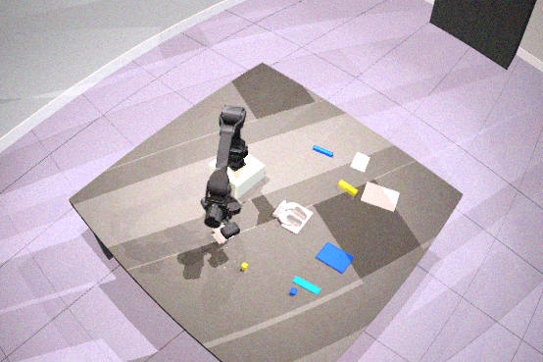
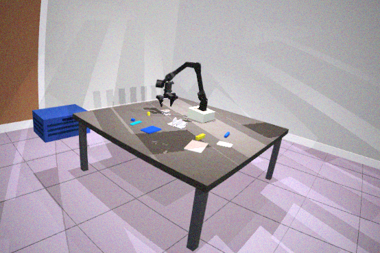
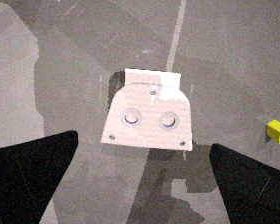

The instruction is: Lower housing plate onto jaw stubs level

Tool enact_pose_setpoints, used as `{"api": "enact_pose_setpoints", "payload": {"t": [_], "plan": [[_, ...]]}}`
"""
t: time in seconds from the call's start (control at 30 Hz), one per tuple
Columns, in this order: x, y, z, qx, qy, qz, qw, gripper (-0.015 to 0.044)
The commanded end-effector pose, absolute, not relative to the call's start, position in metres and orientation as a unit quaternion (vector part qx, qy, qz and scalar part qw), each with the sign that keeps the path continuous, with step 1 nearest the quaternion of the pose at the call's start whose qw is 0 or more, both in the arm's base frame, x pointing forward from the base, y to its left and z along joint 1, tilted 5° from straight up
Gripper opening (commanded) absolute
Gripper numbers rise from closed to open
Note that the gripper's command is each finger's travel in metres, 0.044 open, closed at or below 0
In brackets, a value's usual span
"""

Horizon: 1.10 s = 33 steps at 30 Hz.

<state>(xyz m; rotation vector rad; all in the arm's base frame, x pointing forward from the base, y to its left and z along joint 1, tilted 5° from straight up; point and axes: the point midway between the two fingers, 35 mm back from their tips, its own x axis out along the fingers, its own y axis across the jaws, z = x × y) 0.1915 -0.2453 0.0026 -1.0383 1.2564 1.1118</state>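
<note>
The housing plate is a pale, round-shouldered plate with two ringed round holes and small screw-like dots; a pale tab shows beyond its rounded end. It lies on the table, apart from the jaw assembly. The jaw assembly is a white square base with curved white jaws on it; it is outside the wrist view, and its pins and stubs are too small to make out. My gripper is open and empty above the housing plate, with one finger to each side of it in the wrist view.
A yellow cube lies near the housing plate. A blue plate, cyan bar, small blue block, yellow bar, blue bar and two pale plates lie farther off. The arm stands on a white block.
</note>
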Motion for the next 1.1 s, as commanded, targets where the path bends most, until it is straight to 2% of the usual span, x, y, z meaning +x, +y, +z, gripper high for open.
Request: {"api": "enact_pose_setpoints", "payload": {"t": [0.0, 1.07], "plan": [[0.192, -0.245, 0.002, -0.44, 0.529, 0.47, 0.553, 0.044], [0.193, -0.246, -0.019, -0.439, 0.53, 0.47, 0.552, 0.044]]}}
